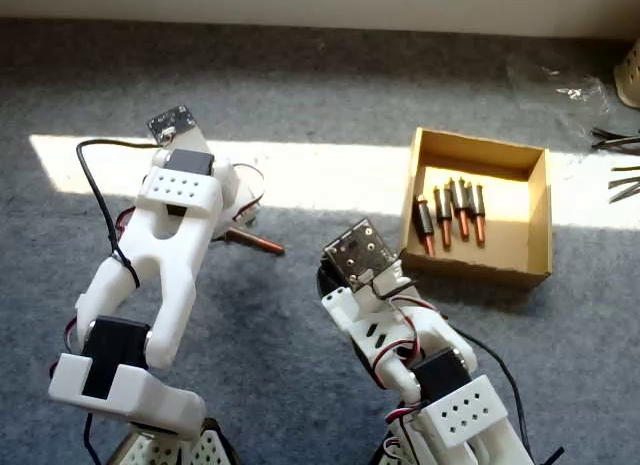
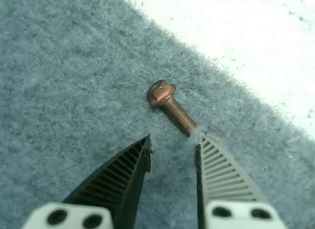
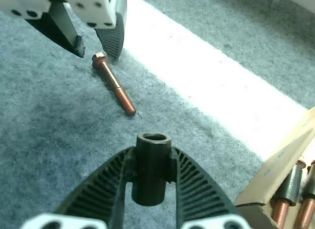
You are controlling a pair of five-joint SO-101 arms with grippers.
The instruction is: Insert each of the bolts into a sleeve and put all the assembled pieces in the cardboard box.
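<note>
A copper bolt [image 2: 169,106] lies flat on the grey carpet, its hex head near my left gripper [image 2: 172,141]. That gripper is open, with the threaded end running out past its right fingertip. From above, the bolt [image 1: 262,243] sticks out beside the left arm's wrist. My right gripper [image 3: 152,153] is shut on a black sleeve [image 3: 151,167], held upright with its bore facing up. The bolt [image 3: 113,84] and the open left gripper [image 3: 94,54] lie beyond it. The cardboard box [image 1: 538,220] holds several assembled pieces [image 1: 452,213].
A bright sunlit strip [image 1: 330,175] crosses the carpet behind both arms. The box corner [image 3: 288,162] stands close beside the right gripper. Dark cable ties [image 1: 618,165] and a clear plastic bag [image 1: 555,85] lie at the far right.
</note>
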